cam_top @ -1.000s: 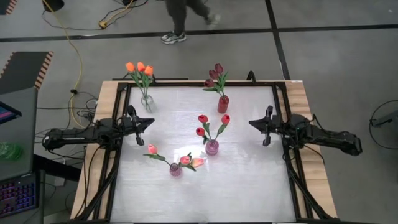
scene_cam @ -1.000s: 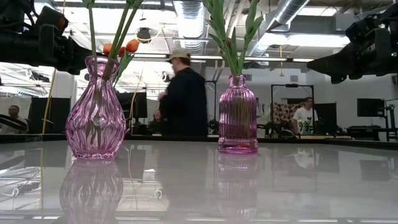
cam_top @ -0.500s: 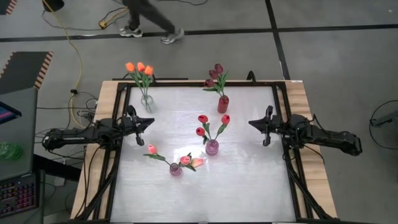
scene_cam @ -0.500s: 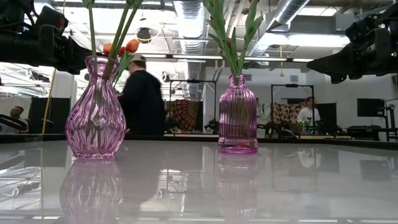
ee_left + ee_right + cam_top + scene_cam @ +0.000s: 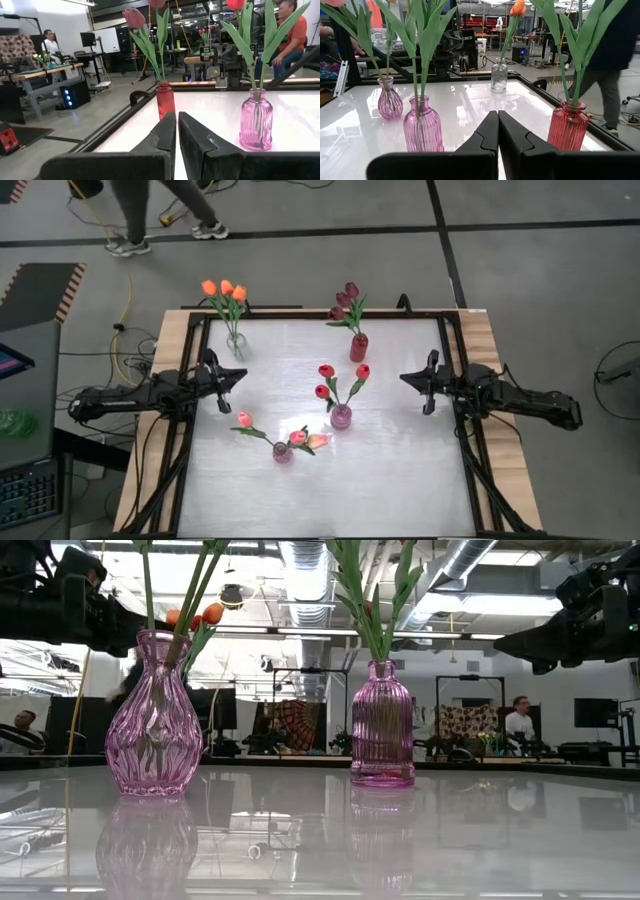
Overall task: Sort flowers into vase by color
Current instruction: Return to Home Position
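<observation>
Four vases stand upright on the white table, each with three tulips stuck in by their stems. Orange tulips [image 5: 225, 288] are in a clear vase [image 5: 236, 345], maroon tulips [image 5: 347, 298] in a red vase [image 5: 358, 347], and red tulips [image 5: 327, 371] in a ribbed pink vase [image 5: 341, 416]. Pink tulips [image 5: 297, 437] are in a round pink vase [image 5: 283, 452]. My left gripper [image 5: 235, 376] hovers at the table's left side, shut and holding nothing. My right gripper [image 5: 408, 379] hovers at the right side, also shut and holding nothing. The wrist views show both pairs of fingers closed, left gripper [image 5: 177, 120] and right gripper [image 5: 498, 117].
A dark frame [image 5: 320, 311] borders the tabletop. Bare table lies near the front edge and between the vases and each gripper. A person [image 5: 150, 210] walks on the floor beyond the far edge. Other people sit in the room behind.
Both arms have kept still and the vases stand as before. The person beyond the table's far edge has walked from the middle toward the left.
</observation>
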{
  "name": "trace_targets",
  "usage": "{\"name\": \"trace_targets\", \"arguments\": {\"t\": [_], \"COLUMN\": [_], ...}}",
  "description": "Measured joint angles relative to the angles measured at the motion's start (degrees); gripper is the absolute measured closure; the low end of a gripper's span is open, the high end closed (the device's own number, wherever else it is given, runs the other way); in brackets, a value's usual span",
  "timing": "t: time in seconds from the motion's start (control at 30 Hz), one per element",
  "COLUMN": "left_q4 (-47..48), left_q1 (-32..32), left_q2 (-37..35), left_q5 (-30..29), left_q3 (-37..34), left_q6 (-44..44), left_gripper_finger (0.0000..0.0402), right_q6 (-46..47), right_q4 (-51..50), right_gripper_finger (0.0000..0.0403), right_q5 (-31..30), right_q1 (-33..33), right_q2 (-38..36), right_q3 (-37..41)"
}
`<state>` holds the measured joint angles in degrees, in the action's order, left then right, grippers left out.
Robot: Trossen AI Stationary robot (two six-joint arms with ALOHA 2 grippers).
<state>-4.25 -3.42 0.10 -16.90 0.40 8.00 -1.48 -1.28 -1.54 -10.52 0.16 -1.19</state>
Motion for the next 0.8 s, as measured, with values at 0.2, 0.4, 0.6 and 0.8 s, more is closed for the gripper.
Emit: {"name": "trace_targets", "arguments": {"t": [0.2, 0.4, 0.6, 0.8], "left_q4": [0.0, 0.0, 0.0, 0.0], "left_q1": [0.0, 0.0, 0.0, 0.0], "left_q2": [0.0, 0.0, 0.0, 0.0], "left_q5": [0.0, 0.0, 0.0, 0.0], "left_q3": [0.0, 0.0, 0.0, 0.0], "left_q6": [-0.2, -0.5, 0.1, -0.5], "left_gripper_finger": [0.0393, 0.0393, 0.0393, 0.0393], "right_q6": [0.0, 0.0, 0.0, 0.0], "right_q4": [0.0, 0.0, 0.0, 0.0], "right_gripper_finger": [0.037, 0.037, 0.037, 0.037], "right_q5": [0.0, 0.0, 0.0, 0.0], "right_q1": [0.0, 0.0, 0.0, 0.0], "right_q2": [0.0, 0.0, 0.0, 0.0], "right_q3": [0.0, 0.0, 0.0, 0.0]}}
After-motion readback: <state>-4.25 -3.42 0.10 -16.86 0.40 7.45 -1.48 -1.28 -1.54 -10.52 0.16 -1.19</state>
